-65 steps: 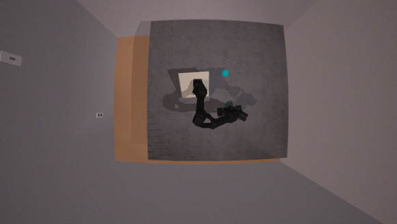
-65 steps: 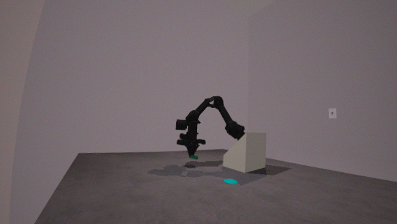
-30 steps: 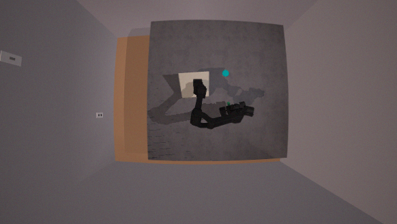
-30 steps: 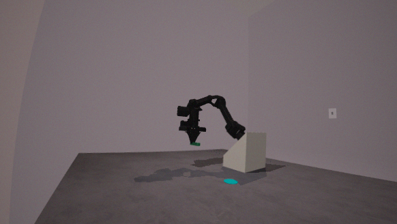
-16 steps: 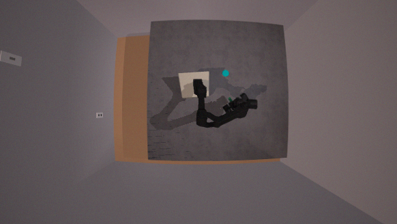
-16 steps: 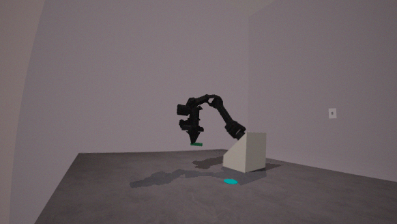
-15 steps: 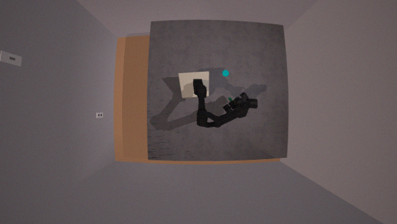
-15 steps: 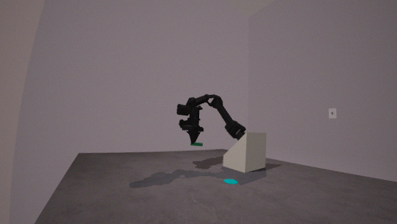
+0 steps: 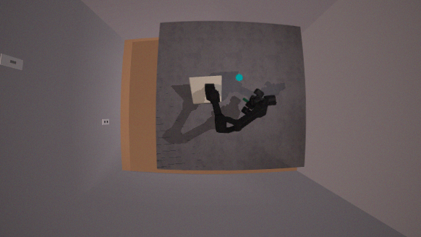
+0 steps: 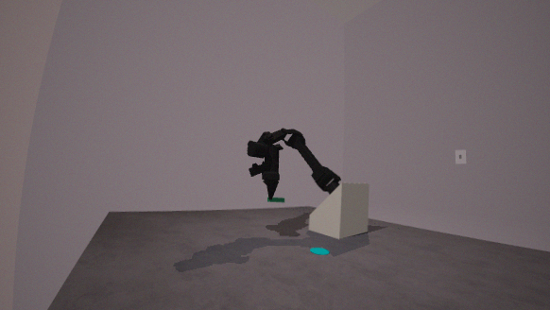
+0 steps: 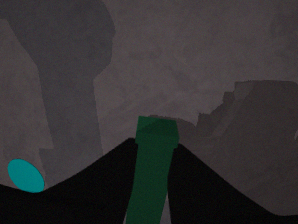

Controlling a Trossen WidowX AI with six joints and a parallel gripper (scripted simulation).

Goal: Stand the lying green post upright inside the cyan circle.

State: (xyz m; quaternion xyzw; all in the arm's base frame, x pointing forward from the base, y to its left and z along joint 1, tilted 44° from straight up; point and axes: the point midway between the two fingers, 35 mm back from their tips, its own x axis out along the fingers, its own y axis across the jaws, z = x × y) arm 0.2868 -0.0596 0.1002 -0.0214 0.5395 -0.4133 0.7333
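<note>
The green post (image 9: 245,100) (image 10: 277,199) (image 11: 152,170) is held between the fingertips of my gripper (image 10: 270,198) (image 11: 153,150), which is shut on it. The post lies about level, above the table, and points down the wrist view between the two black fingers. In the exterior view the fingers point down and grip the post near its left end. The cyan circle (image 9: 239,77) (image 10: 319,251) (image 11: 26,175) lies flat on the table, off to the side of the post; nothing stands on it. In the wrist view it is at the lower left.
The pale wedge-shaped block (image 9: 197,84) (image 10: 354,210) stands under the arm's base, close to the cyan circle. The dark grey table top (image 9: 231,43) (image 10: 142,227) carries the arm's shadows. A brown surface (image 9: 145,108) shows beyond the table's left edge in the top view.
</note>
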